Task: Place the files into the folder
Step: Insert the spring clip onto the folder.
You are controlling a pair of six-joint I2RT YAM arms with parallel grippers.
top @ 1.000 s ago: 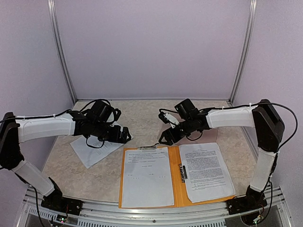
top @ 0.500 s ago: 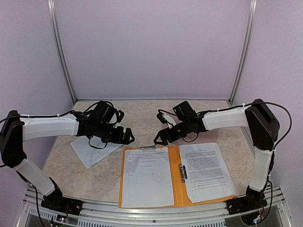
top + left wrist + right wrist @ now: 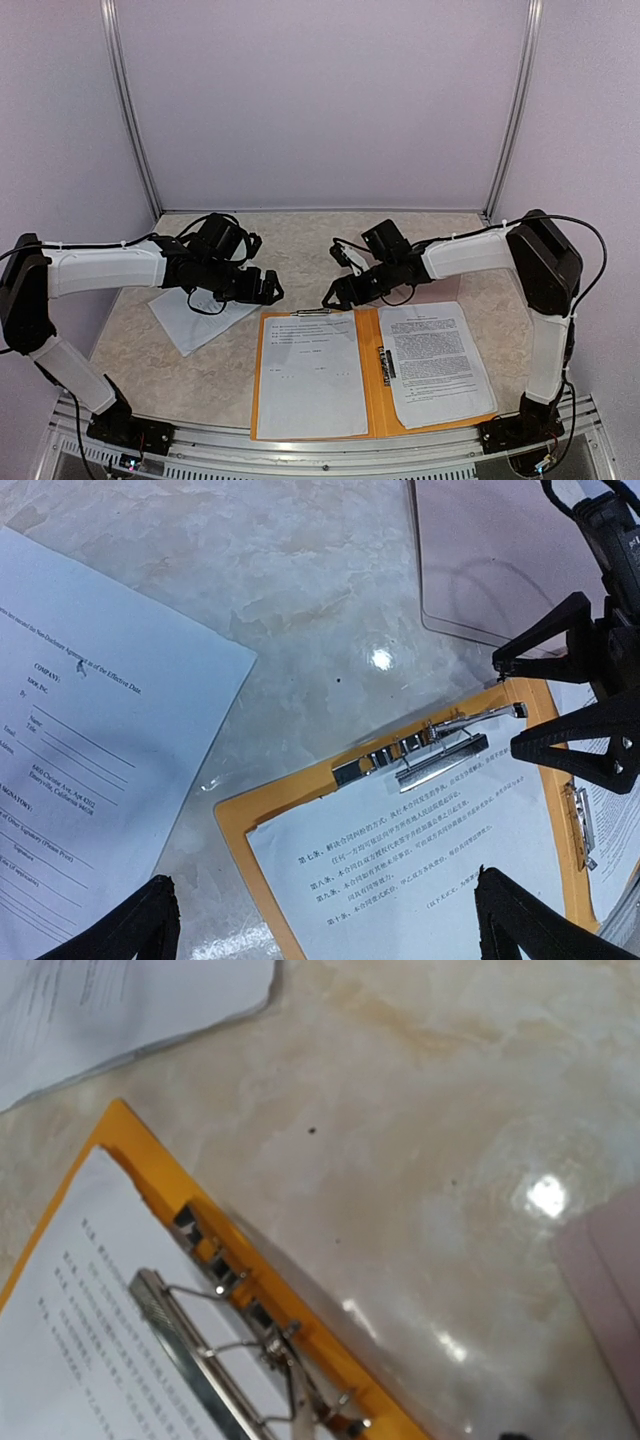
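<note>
3 files (image 3: 310,375) counted: 1 loose, outboard of left fingers (image 3: 130,930), part hidden under left arm (image 3: 100,270); 2 on 1 open folder (image 3: 378,415) below right fingers (image 3: 575,750). Both pairs spread apart, empty.

Robotics lab test cell. Work area was boxed in on three sides by plain lilac wall panels (image 3: 320,100), joined by aluminium corner posts (image 3: 128,110). Marble-patterned tabletop (image 3: 300,235) sat inside enclosure. Two white-and-black robot arms, left arm (image 3: 100,270) and right arm (image 3: 475,248), were bolted beside slotted aluminium rail (image 3: 300,448) at near edge, with loose black cables (image 3: 600,240) looping off them. Only office touches: orange folder (image 3: 368,380), pink folder-like sheet and printed sheets (image 3: 435,362) lying on tabletop.
</note>
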